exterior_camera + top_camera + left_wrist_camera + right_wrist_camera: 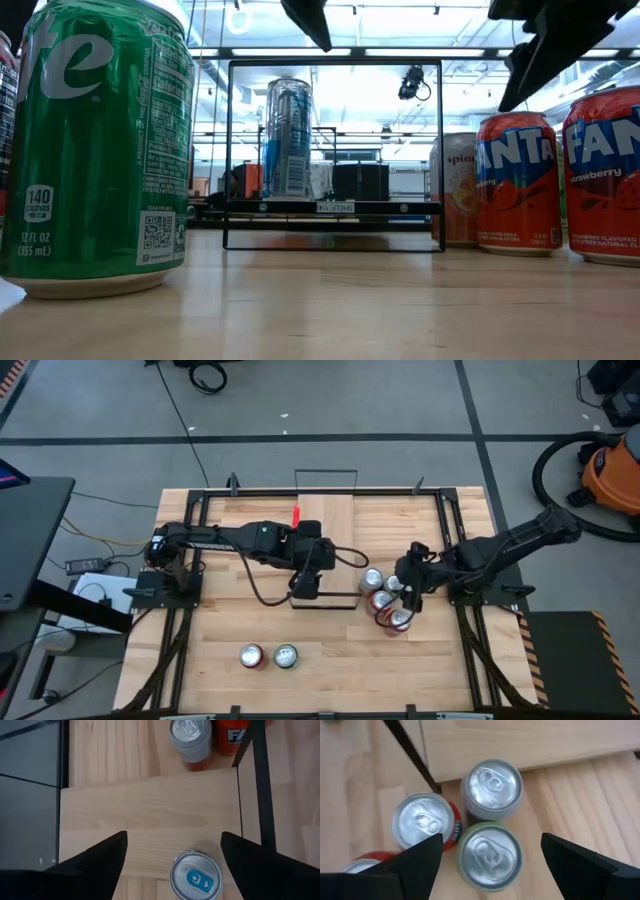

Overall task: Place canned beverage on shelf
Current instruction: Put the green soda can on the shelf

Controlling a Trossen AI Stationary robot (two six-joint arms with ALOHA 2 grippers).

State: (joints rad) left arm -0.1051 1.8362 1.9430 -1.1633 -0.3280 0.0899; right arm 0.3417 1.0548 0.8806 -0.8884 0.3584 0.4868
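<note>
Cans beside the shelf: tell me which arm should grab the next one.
Right. The right gripper hovers open directly over the can cluster, while the left gripper is over the shelf.

Blue-and-silver can (195, 879) upright on the narrow light-wood shelf (150, 812), near its black wire end rail (263, 795).

Grey floor (400, 400), orange vacuum (612, 475) nearby
</note>
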